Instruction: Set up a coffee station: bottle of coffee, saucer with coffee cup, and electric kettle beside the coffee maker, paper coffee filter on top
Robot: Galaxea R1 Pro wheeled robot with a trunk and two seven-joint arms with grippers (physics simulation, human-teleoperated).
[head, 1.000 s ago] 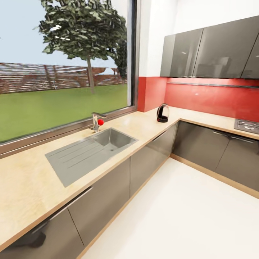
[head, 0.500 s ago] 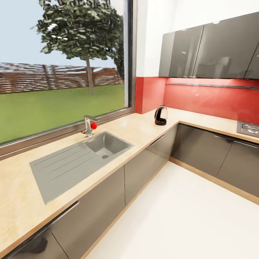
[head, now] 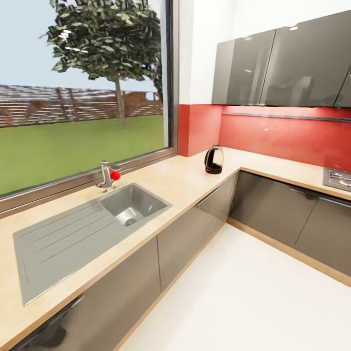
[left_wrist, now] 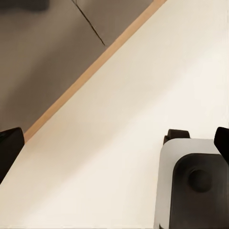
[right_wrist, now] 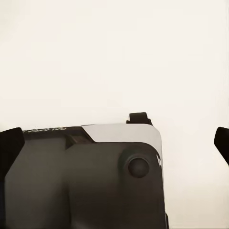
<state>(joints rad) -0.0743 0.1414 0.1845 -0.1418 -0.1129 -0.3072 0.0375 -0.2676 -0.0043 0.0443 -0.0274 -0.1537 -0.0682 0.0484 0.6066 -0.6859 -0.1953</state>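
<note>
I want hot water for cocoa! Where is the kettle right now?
In the head view, the kettle stands on the wooden countertop in the corner by the red wall, right of the sink.

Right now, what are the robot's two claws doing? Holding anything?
Left gripper: open, holding nothing, above the floor.
Right gripper: open, holding nothing.

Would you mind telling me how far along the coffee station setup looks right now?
Nothing looks done yet. The electric kettle stands alone at the countertop corner, beyond the sink. Both hands look open and hold nothing, pointing at the floor. All placements remain.
</note>
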